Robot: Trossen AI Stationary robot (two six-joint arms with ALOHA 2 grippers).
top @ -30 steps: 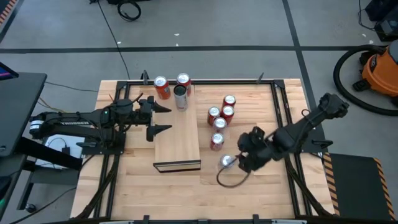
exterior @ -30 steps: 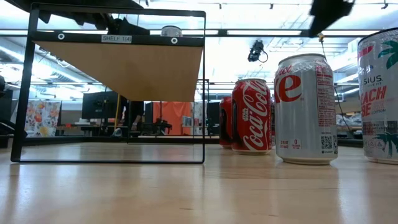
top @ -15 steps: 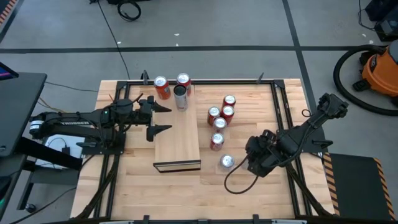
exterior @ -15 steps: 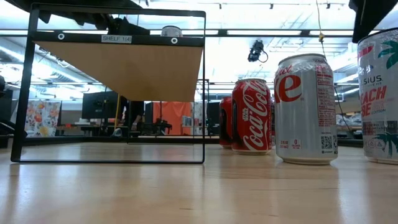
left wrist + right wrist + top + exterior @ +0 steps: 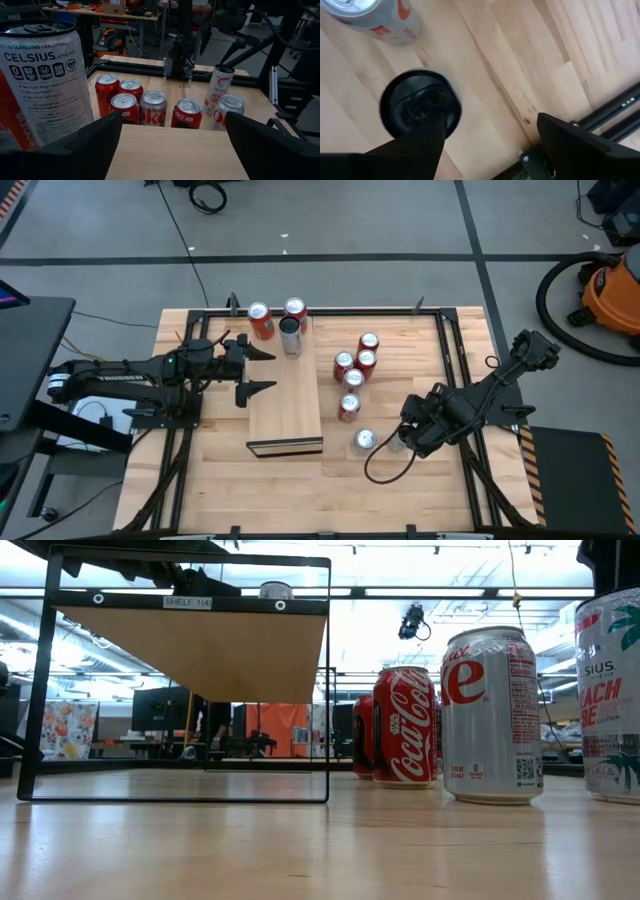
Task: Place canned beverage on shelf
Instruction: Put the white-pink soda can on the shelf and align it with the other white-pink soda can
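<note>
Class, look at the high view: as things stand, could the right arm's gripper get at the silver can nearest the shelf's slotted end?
Probably yes. The right gripper hovers just beside that silver can, fingers apart, with a black-topped can between them. The nearest red can stands clear of it, and the shelf lies on its other side.

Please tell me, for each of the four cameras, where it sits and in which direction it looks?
High: overhead, straight down; both arms, shelf.
Low: tabletop height, level; shelf, Diet Coke can; hardly any robot.
Left wrist: across the shelf toward the cans; own open left pincer.
Right wrist: down at the tabletop; own right pincer.
Shared: the Diet Coke can.
</note>
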